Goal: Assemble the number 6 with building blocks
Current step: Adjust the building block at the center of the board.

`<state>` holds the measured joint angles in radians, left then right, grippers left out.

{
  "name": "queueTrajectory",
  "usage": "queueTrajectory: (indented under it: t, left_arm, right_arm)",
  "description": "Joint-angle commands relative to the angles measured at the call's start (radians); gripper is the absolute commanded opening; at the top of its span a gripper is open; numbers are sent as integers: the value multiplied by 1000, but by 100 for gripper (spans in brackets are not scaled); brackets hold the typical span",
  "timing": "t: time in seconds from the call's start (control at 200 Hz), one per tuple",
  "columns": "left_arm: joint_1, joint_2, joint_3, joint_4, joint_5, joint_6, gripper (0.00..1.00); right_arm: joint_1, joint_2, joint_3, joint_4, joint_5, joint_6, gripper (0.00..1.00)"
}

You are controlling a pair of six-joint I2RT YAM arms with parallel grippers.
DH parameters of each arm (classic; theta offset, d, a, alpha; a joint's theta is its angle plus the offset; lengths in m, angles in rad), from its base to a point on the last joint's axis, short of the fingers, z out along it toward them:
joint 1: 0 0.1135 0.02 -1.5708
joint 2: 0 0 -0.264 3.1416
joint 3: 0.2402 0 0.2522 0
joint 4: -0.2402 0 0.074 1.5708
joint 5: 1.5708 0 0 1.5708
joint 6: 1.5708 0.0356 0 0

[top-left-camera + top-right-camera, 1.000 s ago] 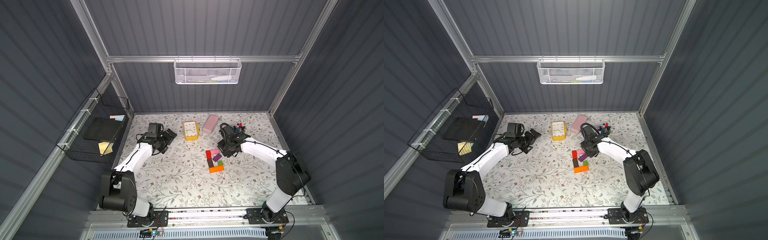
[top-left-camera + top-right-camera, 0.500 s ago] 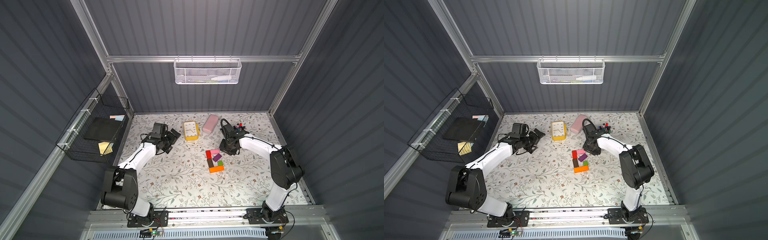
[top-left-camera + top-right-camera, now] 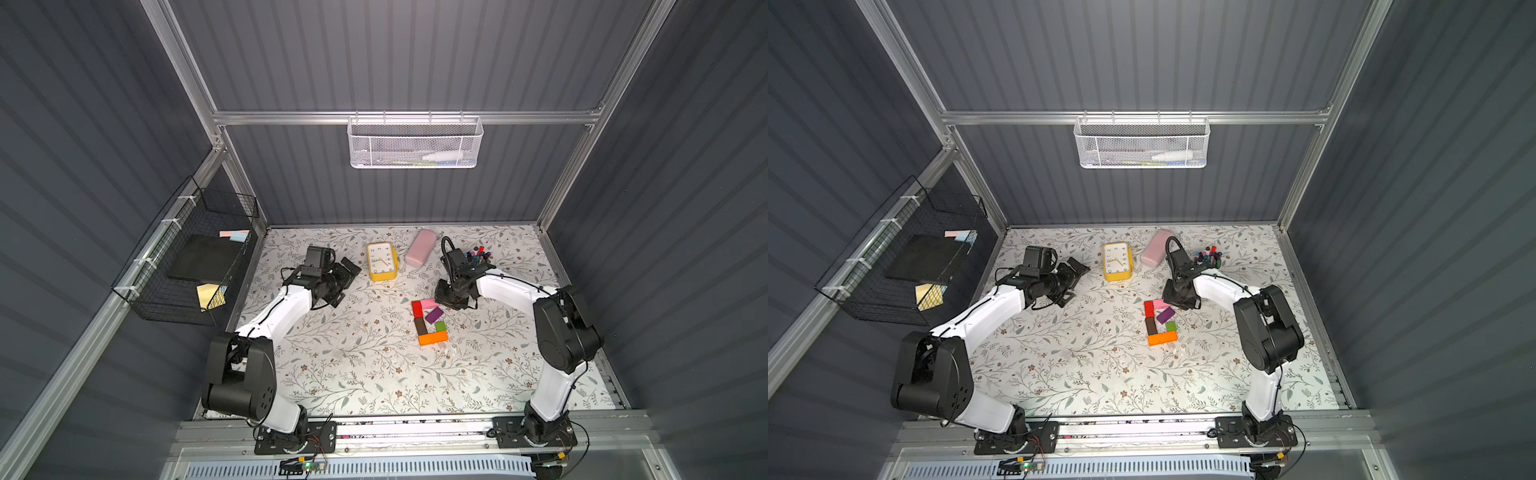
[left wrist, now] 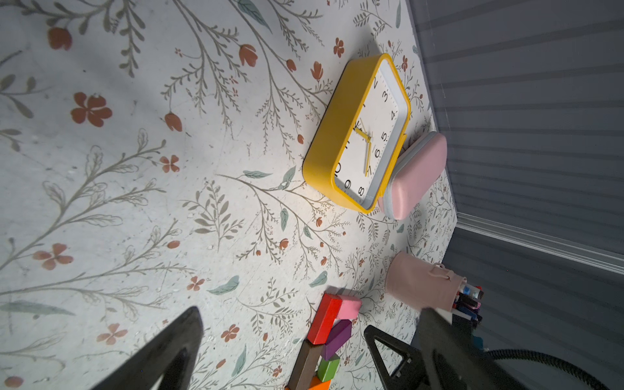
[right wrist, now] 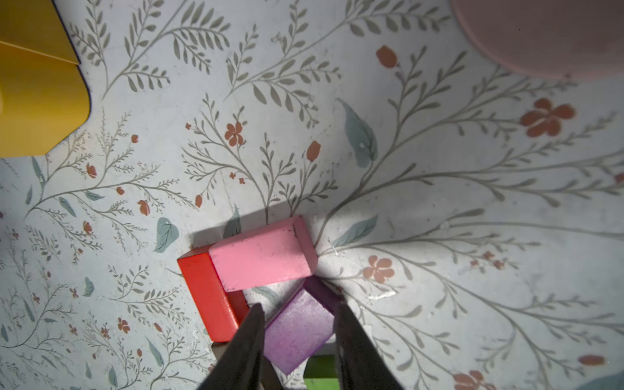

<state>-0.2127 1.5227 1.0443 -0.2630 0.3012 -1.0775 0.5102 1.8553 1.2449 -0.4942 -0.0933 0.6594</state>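
Note:
The building blocks lie together mid-table as a rough number 6 (image 3: 430, 322): pink block (image 3: 428, 303) at the back, red (image 3: 417, 308) and dark brown (image 3: 419, 325) down the left, green cube (image 3: 440, 325) on the right, orange (image 3: 433, 338) in front. The purple block (image 3: 433, 314) lies askew in the middle. My right gripper (image 3: 444, 301) reaches down over it. In the right wrist view its fingers (image 5: 253, 337) straddle, without gripping, the purple block (image 5: 297, 331), beside the pink block (image 5: 263, 256). My left gripper (image 3: 347, 278) hovers open and empty at the back left.
A yellow clock (image 3: 381, 261) and a rounded pink case (image 3: 420, 247) lie near the back wall. A pink cup of pens (image 3: 478, 254) stands just behind my right wrist. A black wire basket (image 3: 195, 257) hangs on the left wall, a white mesh basket (image 3: 415, 143) on the back wall.
My right arm has folded in and its gripper has shifted slightly left over the blocks. The left gripper has crept a little toward the clock. The blocks have not moved.

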Motion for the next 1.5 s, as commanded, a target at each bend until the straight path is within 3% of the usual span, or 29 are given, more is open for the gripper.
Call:
queueTrajectory:
  t: [0.0, 1.496]
  left_arm:
    - [-5, 15, 5, -18, 6, 8, 99]
    - [-5, -4, -1, -28, -16, 3, 99]
  right_arm:
    - [-5, 18, -18, -6, 6, -55, 38]
    - [2, -31, -136, 113, -29, -73, 29]
